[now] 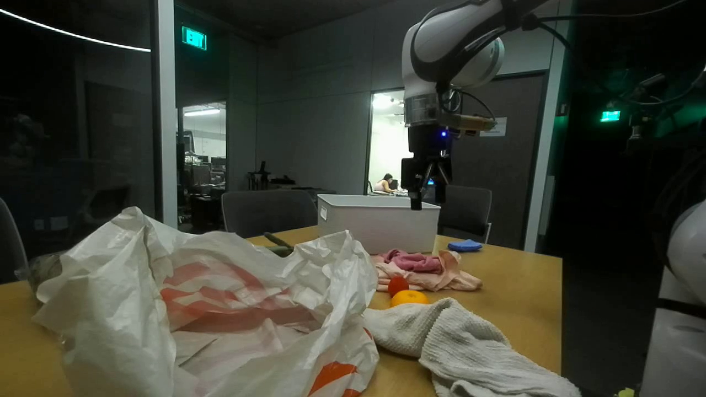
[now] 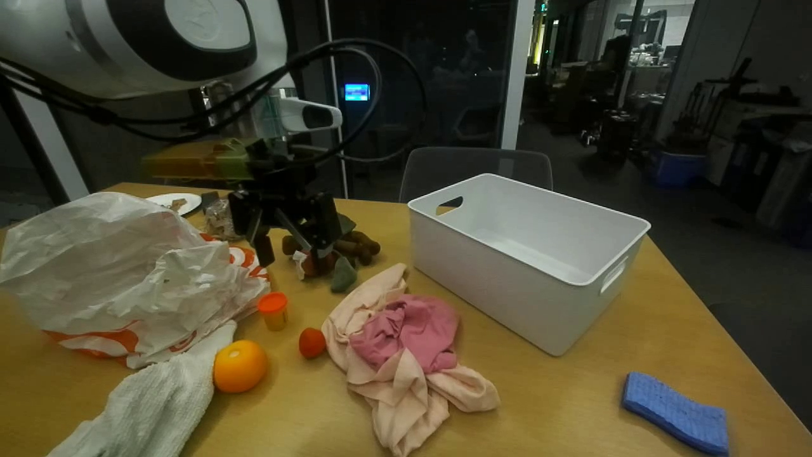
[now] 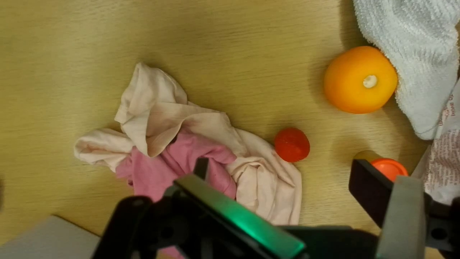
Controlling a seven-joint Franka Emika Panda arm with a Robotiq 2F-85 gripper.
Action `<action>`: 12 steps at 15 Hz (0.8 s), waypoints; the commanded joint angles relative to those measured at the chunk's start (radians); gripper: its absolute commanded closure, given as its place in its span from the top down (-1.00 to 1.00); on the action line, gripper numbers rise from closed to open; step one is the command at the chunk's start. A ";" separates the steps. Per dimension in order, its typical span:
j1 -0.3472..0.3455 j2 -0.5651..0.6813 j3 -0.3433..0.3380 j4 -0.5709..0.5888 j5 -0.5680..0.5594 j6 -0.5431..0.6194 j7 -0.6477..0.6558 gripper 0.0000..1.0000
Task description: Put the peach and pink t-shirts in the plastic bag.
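Wrist view: your pincer (image 3: 286,178) is standing wide, its fingers (image 3: 370,190) well apart and gripping only air. You are holding it above the wooden table (image 2: 571,406), hanging clear. Down there, the peach t-shirt (image 3: 212,127) is lying crumpled in thin, soft folds; the pink t-shirt (image 3: 154,176) is resting bunched on top of it. Both are lying just beside the smooth white rectangular bin (image 2: 495,273), outside the plastic bag (image 2: 133,273). A red rounded piece (image 3: 291,144) is sitting right by the peach edge. In an exterior view, your bag is lying puffed up: thin, wrinkled, translucent white, with orange-red print. Nubbly cream terry cloth (image 3: 409,54) is stretching out beside it, a glossy orange (image 3: 359,80) sitting close by. A blue textured pad (image 2: 675,412) is lying apart, near the table's edge.
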 commanded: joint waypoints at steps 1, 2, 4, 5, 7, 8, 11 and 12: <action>0.009 0.012 -0.009 0.000 -0.006 0.007 -0.003 1.00; 0.003 0.047 -0.020 0.013 0.005 0.014 -0.001 1.00; -0.003 0.094 -0.040 0.024 0.010 0.028 -0.016 1.00; -0.005 0.114 -0.050 0.029 0.015 0.034 -0.017 1.00; -0.011 0.168 -0.073 0.036 0.021 0.085 -0.020 1.00; -0.014 0.192 -0.083 0.037 0.021 0.130 -0.020 1.00; -0.027 0.280 -0.107 0.052 0.021 0.251 -0.013 1.00; -0.036 0.313 -0.110 0.056 0.006 0.300 0.004 1.00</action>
